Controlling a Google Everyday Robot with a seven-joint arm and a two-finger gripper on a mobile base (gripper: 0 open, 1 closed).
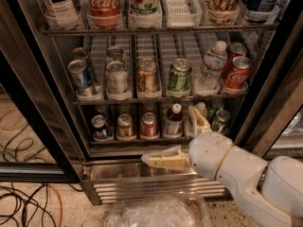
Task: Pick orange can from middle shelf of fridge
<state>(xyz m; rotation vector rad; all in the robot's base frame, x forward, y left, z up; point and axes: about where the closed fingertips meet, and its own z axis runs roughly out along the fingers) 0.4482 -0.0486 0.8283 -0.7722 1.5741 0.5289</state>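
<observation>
My gripper (pixel 168 135) sat low at 5 o'clock by the fridge (pixel 156 183) base, fingers (pixel 165 161) spread wide and empty, ready to straddle the orange can (pixel 147 76), upright at its 11 o'clock, front-centre on the middle shelf (pixel 142 100).
</observation>
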